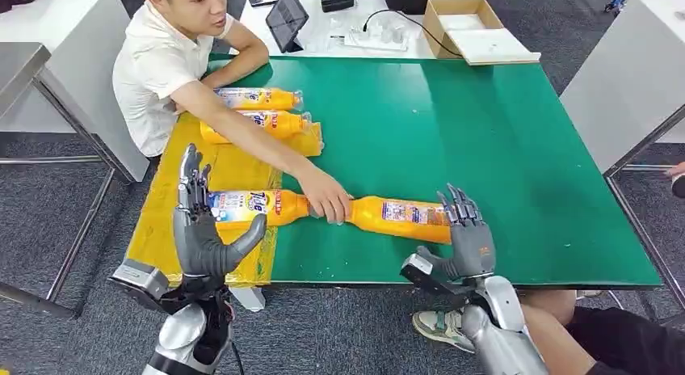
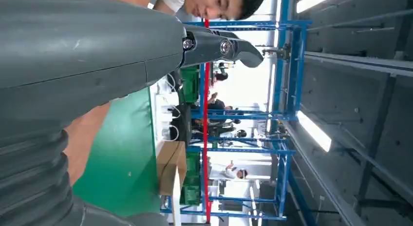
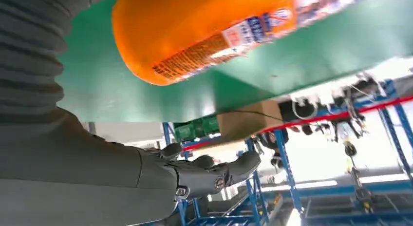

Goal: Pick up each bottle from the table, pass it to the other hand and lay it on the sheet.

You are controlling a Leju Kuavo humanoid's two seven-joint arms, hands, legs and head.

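With both my left robot hand (image 1: 203, 229) and right robot hand (image 1: 467, 233) spread empty, reaching for the bottle (image 1: 400, 217) risks striking the person's hand (image 1: 325, 199) on it.

I see a green table (image 1: 452, 132) with a yellow sheet (image 1: 226, 169) along its left side. The four bottles are orange with white, blue and red labels: two far-left (image 1: 260, 99) (image 1: 262, 124), one near-left (image 1: 250, 206), one near-right (image 1: 400, 217). My hands (image 1: 202, 229) (image 1: 464, 238) are dark grey, arms silver. The person's shirt (image 1: 153, 68) is white.
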